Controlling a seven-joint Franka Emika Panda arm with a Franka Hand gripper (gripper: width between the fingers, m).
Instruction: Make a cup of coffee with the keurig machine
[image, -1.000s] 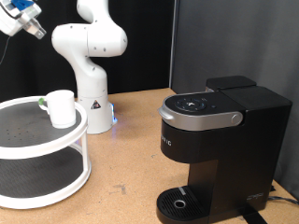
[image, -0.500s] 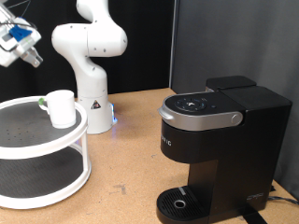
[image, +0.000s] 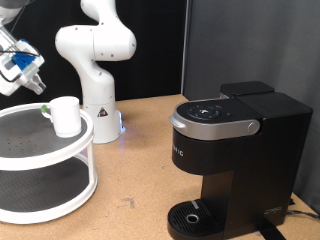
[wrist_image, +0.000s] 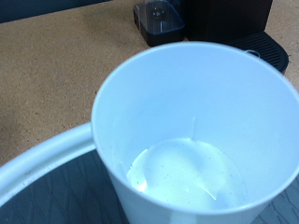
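Note:
The cup (image: 66, 115), small and white with a greenish handle, stands upright on the top shelf of a round white two-tier stand (image: 60, 150) at the exterior view's left. My gripper (image: 30, 78) hangs in the air above the cup and a little to its left, apart from it. In the wrist view the cup (wrist_image: 192, 140) fills the picture from above; its inside is white and holds nothing, and no fingers show there. The keurig machine (image: 235, 150), black with a grey-silver band, stands at the exterior view's right with its head down.
The white robot base (image: 97, 60) stands behind the stand. The machine's round drip tray (image: 192, 215) sits low at its front. Bare wooden tabletop (image: 140, 170) lies between stand and machine. A dark panel (image: 250, 40) rises behind the machine.
The gripper has come down from the top left corner toward the cup. Cup, stand and machine have not moved.

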